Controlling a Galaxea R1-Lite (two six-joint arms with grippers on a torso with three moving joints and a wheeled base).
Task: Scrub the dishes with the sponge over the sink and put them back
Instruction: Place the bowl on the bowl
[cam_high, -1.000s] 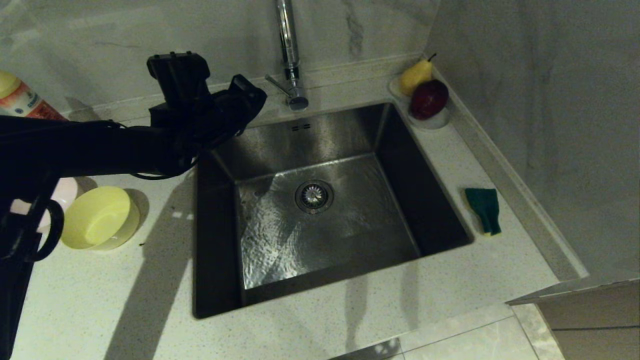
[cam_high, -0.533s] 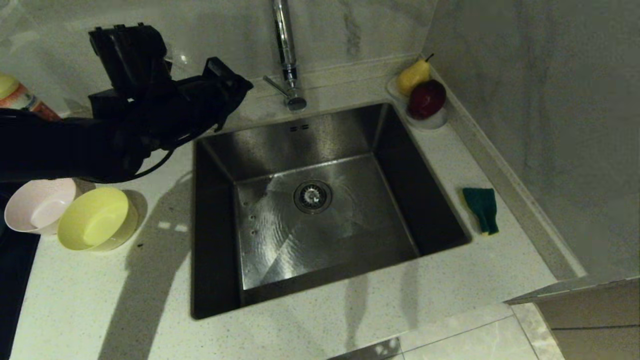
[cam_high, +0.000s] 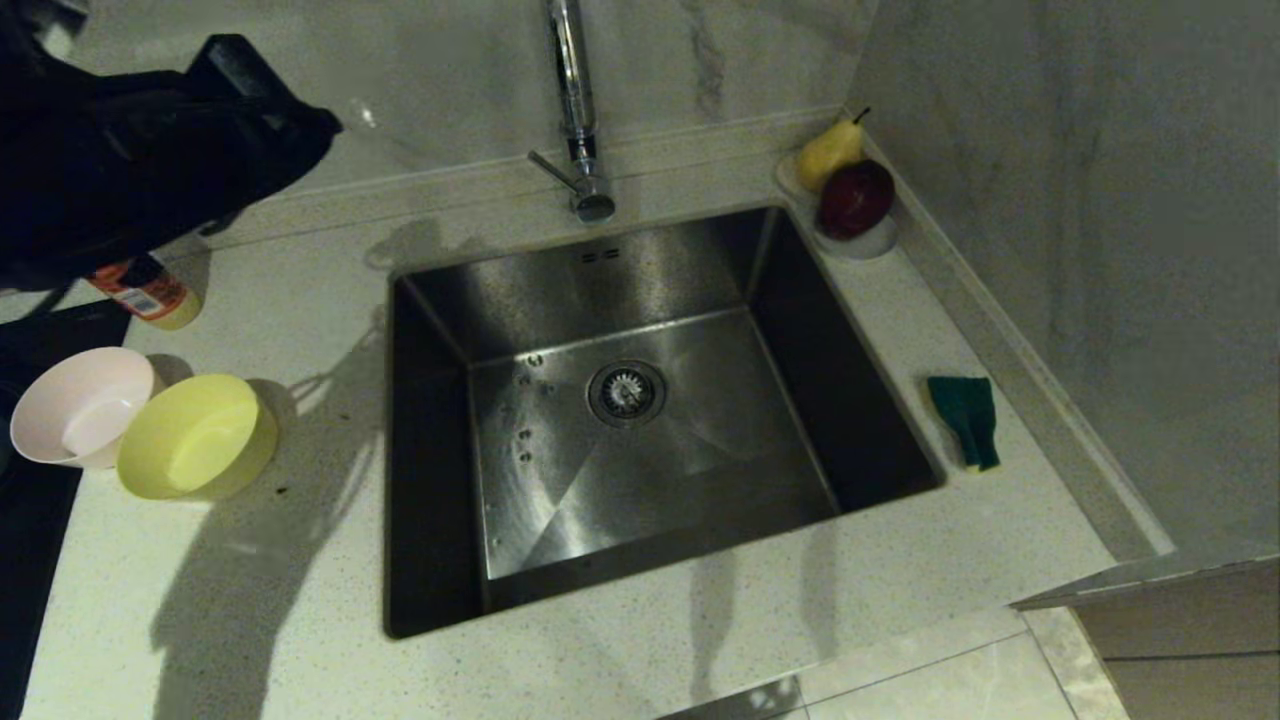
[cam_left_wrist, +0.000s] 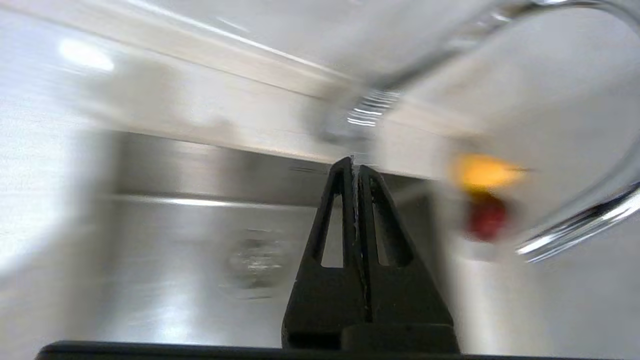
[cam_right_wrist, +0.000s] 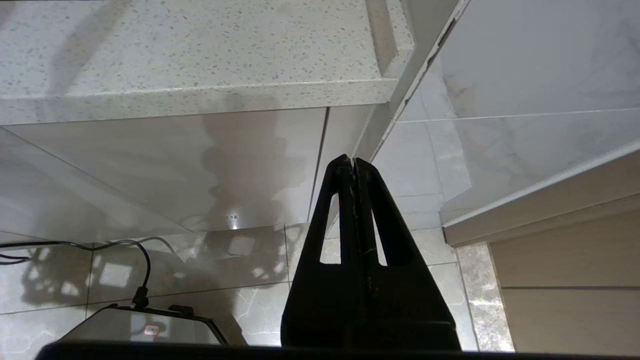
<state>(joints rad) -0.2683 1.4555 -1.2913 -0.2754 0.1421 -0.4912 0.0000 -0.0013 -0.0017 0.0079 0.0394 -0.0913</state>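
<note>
Head view: our left gripper (cam_high: 300, 125) has swung up and back from the sink (cam_high: 640, 420), fingers pressed together on nothing | pink bowl (cam_high: 75, 405) and yellow bowl (cam_high: 195, 435) now uncovered on the left counter, sponge (cam_high: 965, 420) right of the basin | right gripper (cam_right_wrist: 354, 165) parked higher than the counter top, clenched empty | scrubbing not yet begun

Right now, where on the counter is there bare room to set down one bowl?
Bare patches: the front counter strip before the sink, and the stretch between the sponge and the fruit dish. Crowded: the left end, where the pink bowl, yellow bowl and a bottle stand.
</note>
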